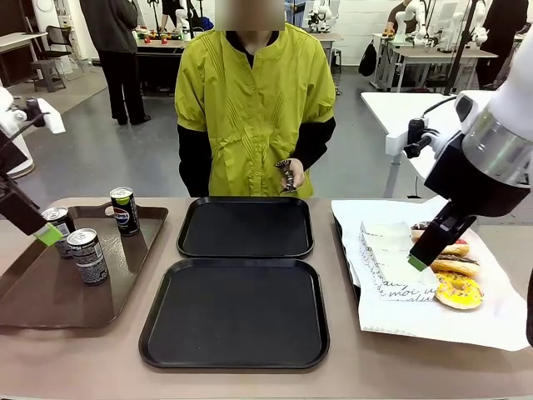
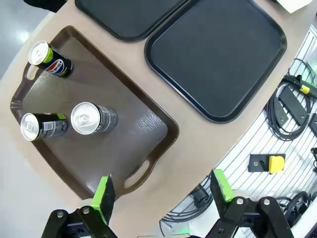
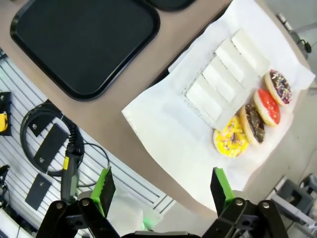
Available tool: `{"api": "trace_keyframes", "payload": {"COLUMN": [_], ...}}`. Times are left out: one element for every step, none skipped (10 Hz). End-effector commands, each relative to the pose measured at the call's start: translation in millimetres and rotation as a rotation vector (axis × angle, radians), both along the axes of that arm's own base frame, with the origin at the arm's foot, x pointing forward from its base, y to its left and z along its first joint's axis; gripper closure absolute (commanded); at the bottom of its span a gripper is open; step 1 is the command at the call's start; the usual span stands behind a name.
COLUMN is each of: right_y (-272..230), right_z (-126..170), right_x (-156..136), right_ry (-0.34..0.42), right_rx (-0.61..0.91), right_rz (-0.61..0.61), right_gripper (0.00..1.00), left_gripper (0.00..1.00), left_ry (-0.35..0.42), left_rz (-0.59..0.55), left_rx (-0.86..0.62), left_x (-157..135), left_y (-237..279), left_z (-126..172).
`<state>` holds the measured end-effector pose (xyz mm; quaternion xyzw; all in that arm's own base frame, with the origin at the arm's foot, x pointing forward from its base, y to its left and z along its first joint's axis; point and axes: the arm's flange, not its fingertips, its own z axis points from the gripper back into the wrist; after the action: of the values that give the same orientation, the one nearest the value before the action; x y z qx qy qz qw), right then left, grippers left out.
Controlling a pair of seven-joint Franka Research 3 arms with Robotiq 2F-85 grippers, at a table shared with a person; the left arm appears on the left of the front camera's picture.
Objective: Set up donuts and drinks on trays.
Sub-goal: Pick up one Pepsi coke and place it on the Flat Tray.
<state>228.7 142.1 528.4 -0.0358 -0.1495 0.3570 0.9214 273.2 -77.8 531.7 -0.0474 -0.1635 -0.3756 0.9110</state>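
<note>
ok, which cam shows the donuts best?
Right wrist view: all four donuts lie in a row, seen from above, unblocked. Front view has them low-angle, partly behind the right hand.

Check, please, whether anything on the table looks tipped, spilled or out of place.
Nothing stands out: the three cans stand upright on the brown tray, the four donuts lie in a row on the white paper, and both black trays sit flat.
</note>
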Motion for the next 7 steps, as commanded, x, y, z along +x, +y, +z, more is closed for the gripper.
{"api": "trace_keyframes", "payload": {"right_y": [-3, -44, -80, -114, -149, -190, -221], "right_z": [3, -4, -15, -29, -43, -58, -73], "right_x": [-4, 1, 0, -3, -5, -5, -3], "right_ry": [0.000, 0.155, 0.236, 0.310, 0.363, 0.408, 0.433], "right_rx": [0.000, 0.350, 0.571, 0.762, 0.921, 1.042, 1.111], "right_rz": [-0.002, -0.084, -0.139, -0.197, -0.244, -0.303, -0.363], "right_gripper": [0.00, 0.00, 0.00, 0.00, 0.00, 0.00, 0.00], "left_gripper": [0.00, 0.00, 0.00, 0.00, 0.00, 0.00, 0.00], "left_ry": [-0.003, 0.197, 0.287, 0.355, 0.420, 0.479, 0.501], "left_rz": [-0.001, 0.107, 0.168, 0.213, 0.250, 0.302, 0.359], "left_rx": [-0.005, -0.426, -0.668, -0.832, -0.977, -1.108, -1.195], "left_x": [-6, 8, 16, 17, 18, 19, 17], "left_y": [3, 37, 68, 92, 117, 146, 170], "left_z": [5, 6, 6, 1, -8, -21, -32]}}
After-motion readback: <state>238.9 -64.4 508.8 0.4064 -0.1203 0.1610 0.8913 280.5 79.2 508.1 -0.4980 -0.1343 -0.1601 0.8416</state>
